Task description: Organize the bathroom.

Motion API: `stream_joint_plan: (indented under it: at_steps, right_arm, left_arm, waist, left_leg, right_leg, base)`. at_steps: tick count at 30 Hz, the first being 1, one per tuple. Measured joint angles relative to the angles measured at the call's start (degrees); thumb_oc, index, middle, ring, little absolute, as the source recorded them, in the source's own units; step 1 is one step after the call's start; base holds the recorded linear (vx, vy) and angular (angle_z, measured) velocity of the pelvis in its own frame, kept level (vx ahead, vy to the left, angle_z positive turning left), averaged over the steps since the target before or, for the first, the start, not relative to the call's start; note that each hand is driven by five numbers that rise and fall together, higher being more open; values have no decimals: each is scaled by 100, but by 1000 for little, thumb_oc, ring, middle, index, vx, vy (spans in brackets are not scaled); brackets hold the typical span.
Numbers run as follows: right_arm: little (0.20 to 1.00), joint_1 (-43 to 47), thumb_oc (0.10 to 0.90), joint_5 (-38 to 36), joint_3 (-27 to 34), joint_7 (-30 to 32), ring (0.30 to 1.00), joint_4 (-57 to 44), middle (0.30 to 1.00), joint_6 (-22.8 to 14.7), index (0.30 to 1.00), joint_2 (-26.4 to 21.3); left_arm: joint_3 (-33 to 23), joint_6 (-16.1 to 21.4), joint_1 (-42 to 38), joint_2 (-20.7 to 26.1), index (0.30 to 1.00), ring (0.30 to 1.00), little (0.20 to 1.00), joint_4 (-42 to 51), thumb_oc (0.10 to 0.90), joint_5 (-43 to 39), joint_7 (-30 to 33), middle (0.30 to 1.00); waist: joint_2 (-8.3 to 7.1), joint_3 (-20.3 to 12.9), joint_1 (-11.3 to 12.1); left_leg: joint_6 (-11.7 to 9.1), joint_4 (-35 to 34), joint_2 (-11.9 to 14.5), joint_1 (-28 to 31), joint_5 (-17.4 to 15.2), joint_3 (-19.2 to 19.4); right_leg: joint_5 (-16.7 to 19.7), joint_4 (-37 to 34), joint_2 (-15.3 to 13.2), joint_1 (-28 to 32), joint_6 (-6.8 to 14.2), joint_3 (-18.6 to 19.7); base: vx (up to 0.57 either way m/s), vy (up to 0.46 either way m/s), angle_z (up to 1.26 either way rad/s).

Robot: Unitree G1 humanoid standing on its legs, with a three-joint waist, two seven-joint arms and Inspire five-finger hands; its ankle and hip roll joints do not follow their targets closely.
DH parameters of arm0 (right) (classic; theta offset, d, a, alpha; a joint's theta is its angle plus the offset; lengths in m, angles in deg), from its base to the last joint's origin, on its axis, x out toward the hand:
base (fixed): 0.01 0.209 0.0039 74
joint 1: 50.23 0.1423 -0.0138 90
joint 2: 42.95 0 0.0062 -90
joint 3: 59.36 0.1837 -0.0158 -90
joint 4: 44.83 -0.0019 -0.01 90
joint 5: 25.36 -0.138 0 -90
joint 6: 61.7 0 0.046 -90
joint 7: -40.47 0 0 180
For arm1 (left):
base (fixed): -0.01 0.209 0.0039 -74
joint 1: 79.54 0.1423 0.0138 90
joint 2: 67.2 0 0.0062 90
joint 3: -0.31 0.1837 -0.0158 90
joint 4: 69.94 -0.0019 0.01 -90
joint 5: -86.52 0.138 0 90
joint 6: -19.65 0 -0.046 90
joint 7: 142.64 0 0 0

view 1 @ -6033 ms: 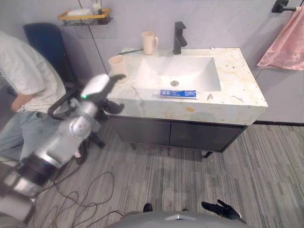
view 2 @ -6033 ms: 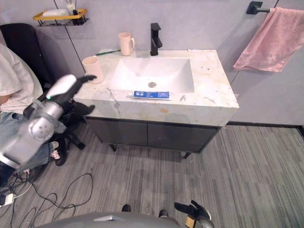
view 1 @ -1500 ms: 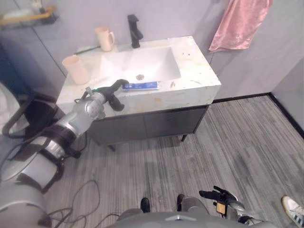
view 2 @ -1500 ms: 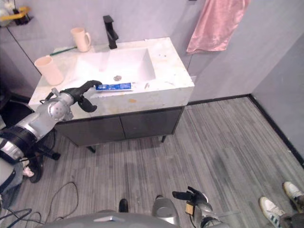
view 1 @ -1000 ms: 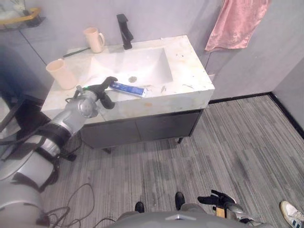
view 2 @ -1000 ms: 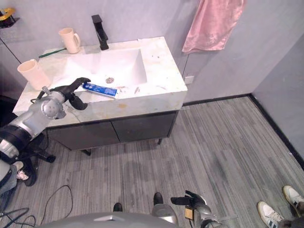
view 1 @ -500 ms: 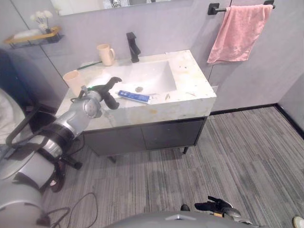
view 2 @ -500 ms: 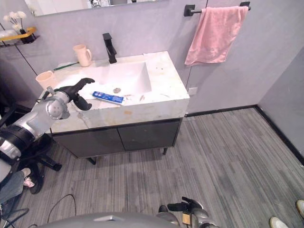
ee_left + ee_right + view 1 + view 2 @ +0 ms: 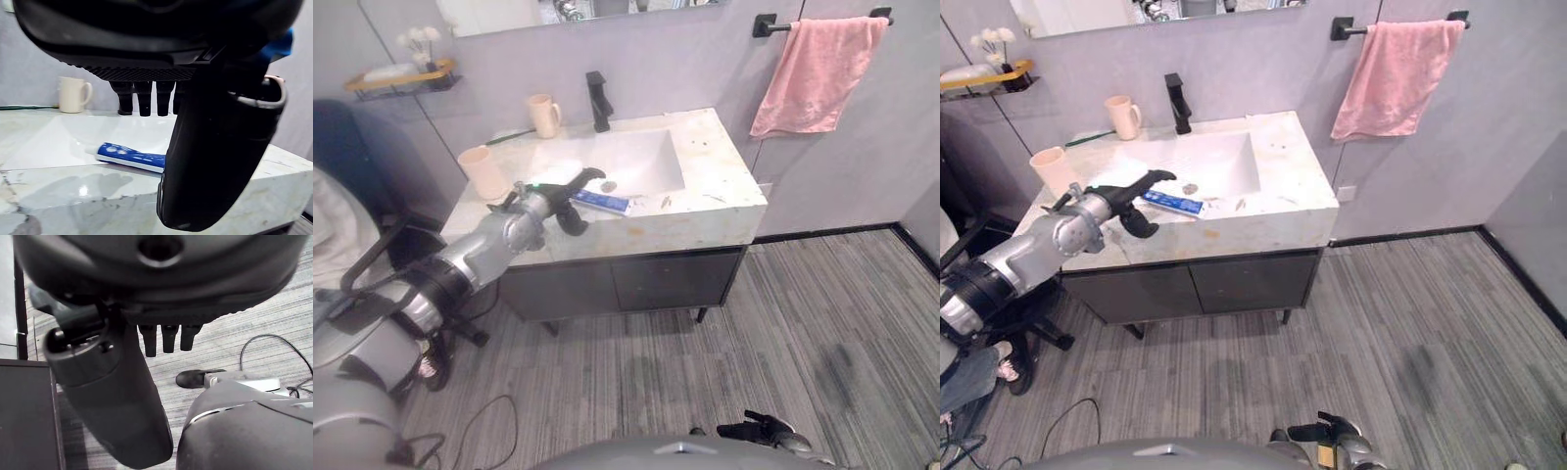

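A blue and white toothpaste tube (image 9: 600,203) lies slightly askew on the marble counter (image 9: 724,201), at the front rim of the white sink (image 9: 626,162). My left hand (image 9: 560,199) is open over the counter's front left part. Its fingers (image 9: 142,102) stretch above the tube's left end (image 9: 128,156) and its thumb (image 9: 215,161) hangs in front, with nothing held. A pink cup (image 9: 482,173) stands at the counter's left edge. A cream mug (image 9: 545,115) stands by the black faucet (image 9: 598,98). My right hand (image 9: 1327,431) hangs low over the floor, open.
A pink towel (image 9: 818,73) hangs from a bar on the right wall. A yellow shelf (image 9: 401,80) with small items sits on the wall at the left. A green toothbrush (image 9: 514,135) lies behind the cup. A dark chair (image 9: 352,147) stands left of the cabinet.
The camera has shifted. My left hand has reached further right, from beside the pink cup to over the tube's left end. The tube lies as askew as 1.5 s ago.
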Motion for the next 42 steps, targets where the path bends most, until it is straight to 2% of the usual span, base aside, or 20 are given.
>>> stream_joint_plan:
  at_steps: [7, 15, 21, 32, 36, 42]
  right_arm:
    - [900, -95, 800, -4, 101, 9, 900, -14, 900, -117, 900, -1]
    - [900, -160, 800, -4, 208, -4, 900, 8, 900, -175, 900, -7]
    - [900, -187, 800, -7, 206, -3, 900, -15, 900, -195, 900, -12]
    - [900, -204, 800, -8, 217, -7, 900, -22, 900, -289, 900, -39]
    - [900, -201, 800, -7, 217, -9, 900, -38, 900, -304, 900, -64]
    - [900, -198, 800, 0, 212, 3, 900, -88, 900, -365, 900, -68]
  left_arm:
    - [0, -75, -89, 0, 900, 900, 900, 241, 800, -1, -50, 900]
    - [14, -151, -543, 273, 900, 900, 900, 345, 800, -1, -63, 900]
    - [70, -195, -578, 377, 900, 900, 900, 434, 800, 0, -64, 900]
    - [377, -189, -732, 421, 900, 900, 900, 489, 800, 159, -470, 900]
    - [443, -325, -731, 420, 900, 900, 900, 488, 800, -140, -575, 900]
    - [425, -578, -732, 420, 900, 900, 900, 487, 800, -536, -552, 900]
  waist:
    - [65, -51, -189]
    - [72, -56, -135]
    - [83, -63, -149]
    - [89, -63, -199]
    - [96, -48, -264]
    - [82, 43, -240]
  left_leg:
    - [4, 0, 6, -6, -35, 153]
    - [-4, 0, 6, -11, -42, 136]
    - [-10, 0, 4, -10, -47, 150]
    - [-7, 2, -7, -69, -59, 204]
    - [-5, 1, -32, -76, -61, 210]
    - [14, 1, -85, -64, -71, 238]
  right_leg:
    - [7, 0, 10, -80, 11, 139]
    - [3, -1, 9, -74, 13, 118]
    - [-10, -1, 7, -80, 20, 133]
    - [-9, 2, 6, -169, 43, 184]
    - [-5, 1, 4, -180, 57, 187]
    - [10, 37, -30, -180, 79, 204]
  base:
    - [37, -9, -11]
    - [71, -4, 1]
    - [67, 8, -1]
    - [59, 10, -3]
    - [9, 33, 0]
    - [-21, 45, -2]
